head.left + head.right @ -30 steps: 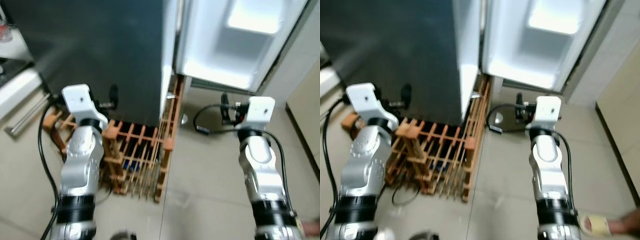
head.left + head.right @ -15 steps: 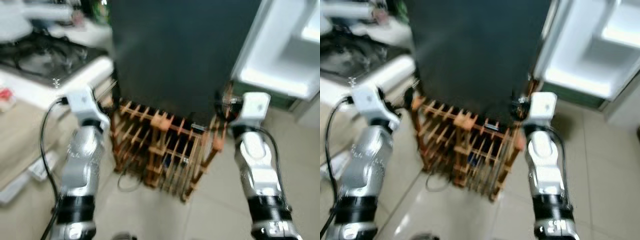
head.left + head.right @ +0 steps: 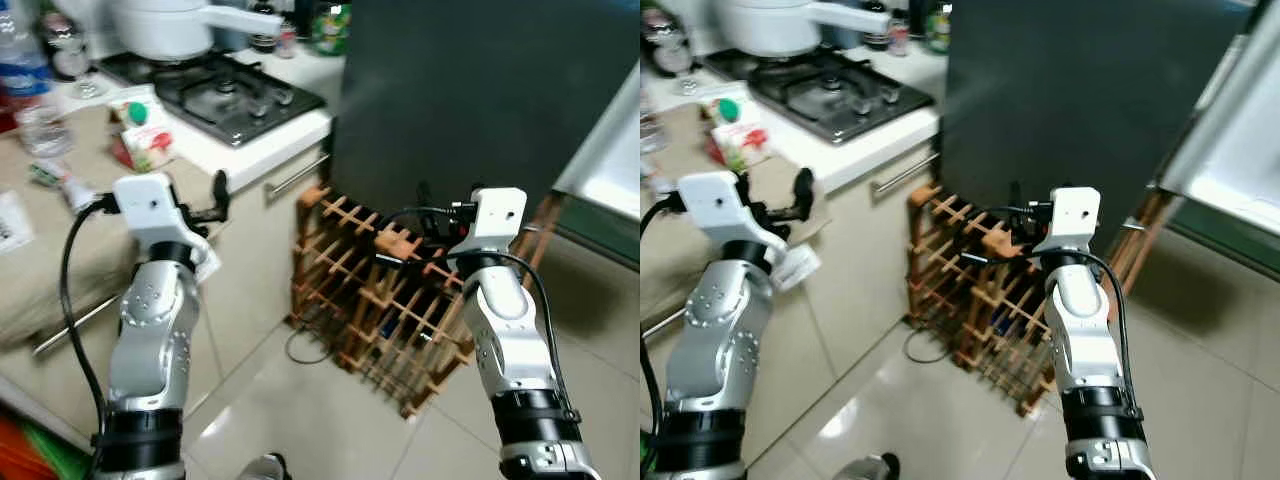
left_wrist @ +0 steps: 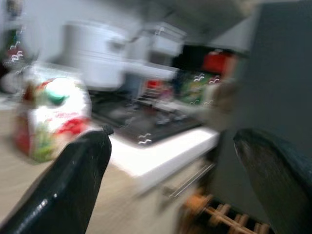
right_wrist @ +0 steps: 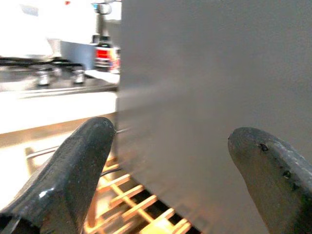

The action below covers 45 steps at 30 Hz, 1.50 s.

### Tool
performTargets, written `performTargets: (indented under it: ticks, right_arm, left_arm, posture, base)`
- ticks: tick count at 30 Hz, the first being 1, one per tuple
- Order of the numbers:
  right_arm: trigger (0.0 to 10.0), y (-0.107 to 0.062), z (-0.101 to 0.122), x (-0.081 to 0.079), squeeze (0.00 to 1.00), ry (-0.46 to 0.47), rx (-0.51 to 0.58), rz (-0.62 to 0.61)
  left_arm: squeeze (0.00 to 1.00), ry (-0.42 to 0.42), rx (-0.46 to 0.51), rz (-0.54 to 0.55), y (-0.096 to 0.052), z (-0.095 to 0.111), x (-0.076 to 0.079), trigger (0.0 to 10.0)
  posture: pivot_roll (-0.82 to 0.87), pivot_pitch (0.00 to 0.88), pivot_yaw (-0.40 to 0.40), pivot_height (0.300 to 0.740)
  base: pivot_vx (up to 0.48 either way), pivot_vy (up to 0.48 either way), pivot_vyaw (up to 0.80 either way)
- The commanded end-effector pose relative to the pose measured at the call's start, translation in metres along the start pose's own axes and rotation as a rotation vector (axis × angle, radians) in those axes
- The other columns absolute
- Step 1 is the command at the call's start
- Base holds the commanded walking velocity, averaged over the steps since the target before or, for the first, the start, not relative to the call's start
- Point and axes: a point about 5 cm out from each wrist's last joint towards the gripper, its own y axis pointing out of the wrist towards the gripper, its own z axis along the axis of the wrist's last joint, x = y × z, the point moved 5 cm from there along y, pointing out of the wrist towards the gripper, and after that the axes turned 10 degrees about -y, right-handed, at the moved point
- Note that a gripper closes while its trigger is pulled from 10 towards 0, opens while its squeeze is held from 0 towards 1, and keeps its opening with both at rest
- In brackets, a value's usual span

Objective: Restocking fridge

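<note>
The dark side wall of the fridge rises ahead, and its open white door shows at the far right edge. A red and white carton with a green cap stands on the counter to the left, also seen as the carton in the left wrist view. My left gripper is raised in front of the counter edge, open and holding nothing. My right gripper hovers above the wine rack, facing the fridge wall, open and holding nothing.
A wooden wine rack stands on the tiled floor against the fridge side. A gas hob with a white pot sits on the counter, with bottles behind. A water bottle and small items lie at the left.
The whole view has swung left: the lit fridge door slid off to the right, and the counter, hob and carton came into view. Both arms keep the same raised pose.
</note>
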Motion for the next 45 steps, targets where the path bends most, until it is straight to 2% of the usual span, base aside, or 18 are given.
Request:
performTargets:
  ticks: [1, 2, 4, 7, 10, 13, 14, 15, 16, 17, 18, 20, 21, 25, 29, 31, 39, 45]
  right_arm:
    - [10.0, -0.001, 0.001, 0.007, 0.00, -0.010, 0.010, -0.020]
    - [10.0, -0.002, 0.001, 0.010, 0.01, -0.015, 0.011, -0.037]
    - [10.0, -0.003, -0.001, 0.011, 0.00, -0.023, 0.003, -0.040]
    - [10.0, -0.004, -0.004, 0.013, 0.00, -0.025, -0.013, -0.053]
    - [10.0, -0.004, -0.002, 0.011, 0.00, -0.009, -0.001, -0.044]
    - [10.0, -0.003, -0.001, 0.008, 0.00, -0.006, 0.003, -0.037]
    - [10.0, -0.003, -0.001, 0.007, 0.00, -0.006, 0.004, -0.034]
    - [10.0, -0.003, -0.001, 0.007, 0.00, -0.006, 0.004, -0.034]
    - [10.0, -0.002, 0.000, 0.004, 0.00, -0.004, 0.007, -0.023]
    - [10.0, -0.001, 0.001, 0.002, 0.00, -0.009, 0.011, -0.011]
    - [10.0, -0.001, 0.001, 0.002, 0.00, -0.009, 0.011, -0.011]
    - [10.0, 0.000, 0.003, 0.001, 0.00, -0.013, 0.017, -0.005]
    - [10.0, 0.001, 0.003, 0.001, 0.00, -0.012, 0.019, -0.004]
    - [10.0, 0.002, 0.004, 0.002, 0.02, -0.014, 0.021, 0.001]
    - [10.0, 0.005, 0.005, -0.002, 0.05, -0.017, 0.024, 0.021]
    - [10.0, 0.007, 0.007, -0.004, 0.09, -0.019, 0.030, 0.032]
    - [10.0, 0.009, 0.008, -0.009, 0.11, -0.008, 0.035, 0.060]
    - [10.0, 0.005, 0.004, -0.020, 0.13, 0.050, 0.027, 0.104]
  left_arm:
    - [0.00, 0.015, -0.005, -0.077, -0.001, -0.001, 0.016, 10.0]
    - [0.00, 0.011, 0.003, -0.122, -0.001, 0.002, 0.026, 10.0]
    - [0.00, 0.002, 0.000, -0.140, -0.001, 0.003, 0.030, 10.0]
    - [0.00, 0.069, 0.014, -0.127, 0.000, 0.006, 0.030, 10.0]
    - [0.00, 0.034, 0.003, -0.095, -0.001, 0.005, 0.023, 10.0]
    - [0.00, 0.012, -0.019, 0.020, 0.001, -0.002, 0.002, 10.0]
    - [0.00, 0.012, -0.034, 0.085, 0.001, -0.006, -0.010, 10.0]
    - [0.00, 0.012, -0.034, 0.085, 0.001, -0.006, -0.010, 10.0]
    - [0.00, 0.011, -0.061, 0.204, -0.001, -0.014, -0.035, 10.0]
    - [0.00, 0.045, -0.086, 0.282, -0.006, -0.019, -0.052, 10.0]
    - [0.00, 0.045, -0.086, 0.282, -0.006, -0.019, -0.052, 10.0]
    - [0.00, 0.073, -0.102, 0.344, -0.014, -0.022, -0.067, 10.0]
    - [0.00, 0.084, -0.103, 0.350, -0.016, -0.022, -0.069, 10.0]
    - [0.00, 0.117, -0.094, 0.355, -0.020, -0.020, -0.069, 10.0]
    - [0.00, 0.104, -0.076, 0.369, -0.019, -0.018, -0.068, 10.0]
    - [0.00, 0.091, -0.077, 0.379, -0.017, -0.018, -0.069, 10.0]
    - [0.00, 0.131, -0.065, 0.346, -0.009, -0.013, -0.063, 10.0]
    - [0.00, 0.159, -0.032, 0.338, -0.007, -0.004, -0.061, 10.0]
  posture:
    - [-0.01, 0.000, -0.045, 0.740]
    - [-0.01, 0.000, -0.045, 0.740]
    - [-0.01, 0.000, -0.046, 0.740]
    - [-0.01, 0.000, -0.046, 0.740]
    - [-0.01, 0.000, -0.040, 0.740]
    - [-0.02, 0.000, -0.038, 0.740]
    - [-0.02, 0.000, -0.036, 0.740]
    - [-0.02, 0.000, -0.036, 0.740]
    - [-0.02, 0.000, -0.036, 0.740]
    - [-0.02, 0.000, -0.036, 0.740]
    - [-0.02, 0.000, -0.036, 0.740]
    - [-0.02, 0.000, -0.039, 0.740]
    - [-0.02, 0.000, -0.039, 0.740]
    - [-0.01, 0.000, -0.050, 0.740]
    - [0.00, 0.000, -0.053, 0.740]
    - [0.00, 0.000, -0.056, 0.740]
    - [0.00, 0.000, -0.057, 0.740]
    - [0.00, 0.000, -0.055, 0.740]
  base:
    - [0.000, 0.000, 0.61]
    - [0.000, 0.000, 0.61]
    - [0.000, 0.000, 0.27]
    - [0.000, 0.000, 0.00]
    - [0.000, -0.114, 0.19]
    - [0.000, -0.480, 0.74]
    - [0.000, -0.480, 0.69]
    - [0.000, -0.480, 0.69]
    - [0.000, -0.480, 0.67]
    - [0.000, -0.480, 0.66]
    - [0.000, -0.480, 0.66]
    - [0.000, -0.480, 0.66]
    - [0.000, -0.480, 0.66]
    - [0.000, -0.480, 0.66]
    - [0.000, -0.377, 0.65]
    - [0.000, 0.000, 0.65]
    - [0.000, 0.000, 0.64]
    - [0.000, 0.000, 0.62]
